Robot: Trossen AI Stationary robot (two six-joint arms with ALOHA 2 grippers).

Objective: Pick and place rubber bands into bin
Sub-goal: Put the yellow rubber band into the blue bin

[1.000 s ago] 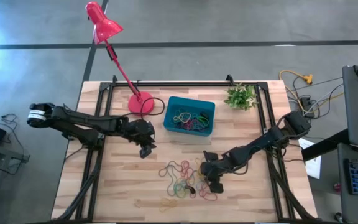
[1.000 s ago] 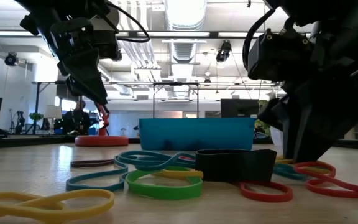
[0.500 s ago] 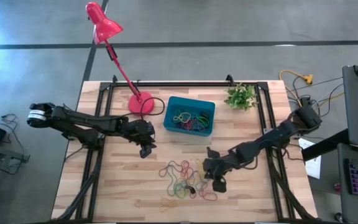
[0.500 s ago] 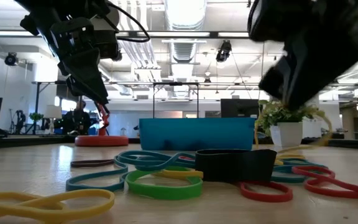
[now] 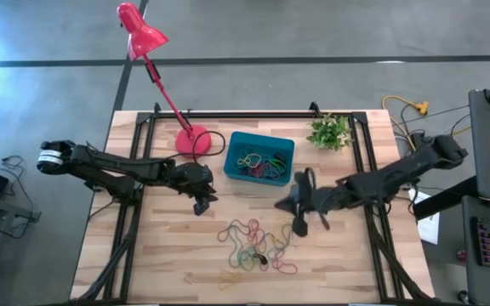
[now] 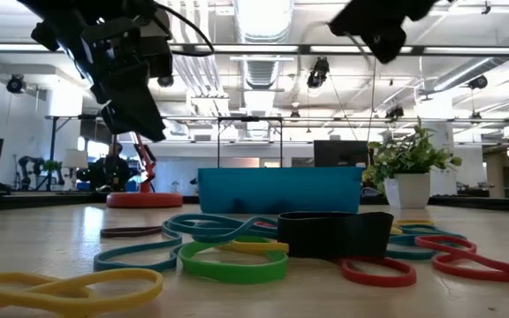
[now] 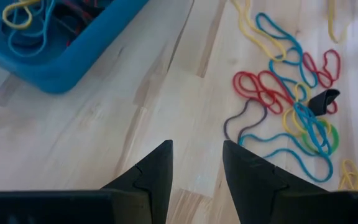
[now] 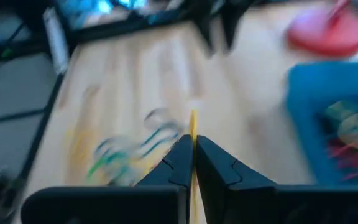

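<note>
Left of the bin (image 5: 259,160), the left pincer (image 5: 201,206) hangs with fingers parted, empty. Loose rubber bands (image 5: 253,246) lie on the table (image 5: 160,255) in front of the bin. The right pincer (image 5: 300,224) is clenched on a yellow band (image 8: 192,127), near the bin's front right corner.

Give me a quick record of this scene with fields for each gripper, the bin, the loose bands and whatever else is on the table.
right gripper: shut on a yellow rubber band, raised above the table near the bin
left gripper: open, empty, over bare wood between bin and pile
bin: teal, already holding several bands
loose rubber bands: mixed-colour pile on the table in front of the bin
lamp: red, base beside the bin
plant: potted, at the table's far edge
</note>
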